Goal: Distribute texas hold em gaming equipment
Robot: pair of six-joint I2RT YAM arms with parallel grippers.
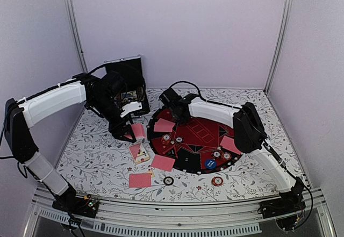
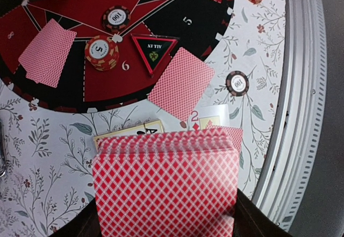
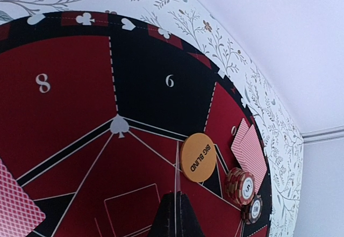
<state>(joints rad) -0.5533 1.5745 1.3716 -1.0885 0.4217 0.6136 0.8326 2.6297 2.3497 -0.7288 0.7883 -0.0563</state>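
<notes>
My left gripper (image 2: 166,223) is shut on the pink-red-backed deck (image 2: 166,186). It hovers over the table left of the mat; in the top view the left gripper (image 1: 129,132) shows there. Below the deck lie face-up cards (image 2: 129,132). My right gripper (image 3: 177,199) is shut on a single card (image 3: 177,167) seen edge-on, low over the mat's far left part, where the top view shows the right gripper (image 1: 173,116). Single cards (image 2: 181,84) and chips (image 2: 102,51) lie on the mat. An orange "big blind" disc (image 3: 198,157) sits near a chip stack (image 3: 240,186).
The round black-and-red mat (image 1: 196,140) fills the table's middle. An open black case (image 1: 128,81) stands at the back left. Loose cards (image 1: 140,180) and two chips (image 1: 169,180) (image 1: 217,181) lie near the front edge. A blue disc (image 1: 210,163) rests on the mat's near rim.
</notes>
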